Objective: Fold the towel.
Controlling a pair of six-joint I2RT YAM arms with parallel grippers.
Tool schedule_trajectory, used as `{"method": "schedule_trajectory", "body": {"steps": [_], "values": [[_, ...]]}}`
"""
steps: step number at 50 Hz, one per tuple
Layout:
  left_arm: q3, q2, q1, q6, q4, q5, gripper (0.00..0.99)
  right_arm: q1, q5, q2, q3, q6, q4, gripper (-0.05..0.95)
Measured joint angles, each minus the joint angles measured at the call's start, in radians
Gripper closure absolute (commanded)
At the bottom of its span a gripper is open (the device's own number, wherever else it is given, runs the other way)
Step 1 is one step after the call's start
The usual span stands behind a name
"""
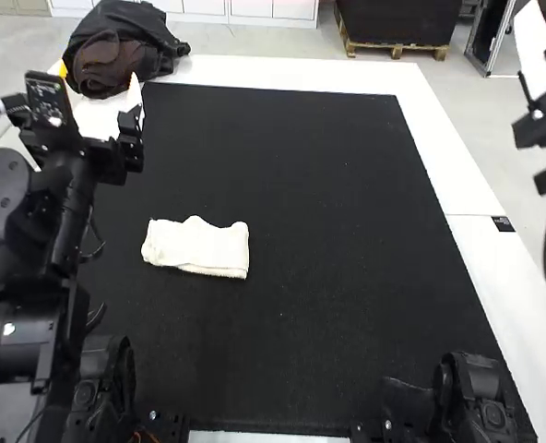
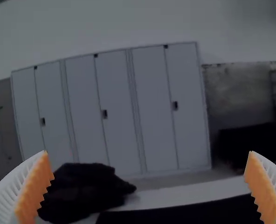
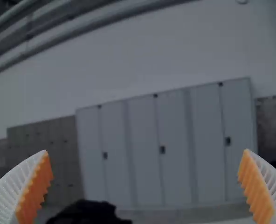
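**One folded white towel on a black mat, with two open grippers away from it**

Towel (image 1: 196, 246), one: white fabric, soft-looking, folded into a compact oblong, its long sides running left to right. The far edge rises in a small rounded peak; the near edge looks rough, with layers showing. You have it on the left part of the mat (image 1: 301, 185), well apart from both grippers.

Grippers, two. Your left gripper (image 1: 99, 72) is at the far left, empty, its fingers spread wide. Your right gripper (image 1: 537, 55) is at the far right, likewise empty and wide apart. Each has two white, ribbed, tapering fingers with toothed orange pads (image 2: 35, 186).

Mat, one: black, matte, flat, straight-edged, on a smooth white table (image 1: 439, 138).

Dark cloths (image 1: 125, 51), black and brown: bunched in a rounded heap at the far left corner. You cannot tell how many pieces.
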Motion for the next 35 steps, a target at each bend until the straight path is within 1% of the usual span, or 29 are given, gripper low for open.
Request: {"method": "schedule_trajectory", "body": {"steps": [3,8,12,14,15,19,21,25,27,28,31,35], "values": [[-0.032,0.0,0.0,0.02,0.048,-0.003,0.036,0.0,0.052,0.0,-0.052,-0.055,0.002,-0.02],[-0.101,0.0,0.0,0.059,0.164,-0.014,0.034,0.0,0.101,0.0,-0.172,-0.122,0.065,-0.02],[-0.155,0.0,0.0,0.087,0.221,-0.018,0.036,0.0,0.155,0.0,-0.303,-0.158,0.166,-0.02],[-0.183,0.0,0.0,0.105,0.243,-0.019,0.036,0.0,0.2,0.0,-0.372,-0.169,0.243,-0.02],[-0.195,0.0,0.0,0.112,0.254,-0.019,0.036,0.0,0.222,0.0,-0.41,-0.175,0.294,-0.02],[-0.253,0.0,0.0,0.141,0.336,-0.023,0.036,0.0,0.277,0.002,-0.536,-0.195,0.441,-0.02],[-0.28,0.0,0.0,0.15,0.382,-0.025,0.036,0.0,0.297,0.002,-0.603,-0.207,0.476,-0.02],[-0.337,0.0,0.0,0.162,0.455,-0.034,0.036,0.0,0.317,0.002,-0.68,-0.235,0.504,-0.02],[-0.362,0.0,0.0,0.167,0.463,-0.041,0.036,0.0,0.326,0.002,-0.71,-0.248,0.518,-0.02],[-0.373,0.0,0.0,0.168,0.451,-0.043,0.036,0.0,0.332,0.002,-0.725,-0.257,0.533,-0.02],[-0.388,0.0,0.0,0.166,0.375,-0.048,0.036,0.0,0.359,0.002,-0.778,-0.285,0.58,-0.02],[-0.388,0.003,0.0,0.148,0.331,-0.053,0.036,0.0,0.391,0.002,-0.848,-0.316,0.62,-0.02]]}}
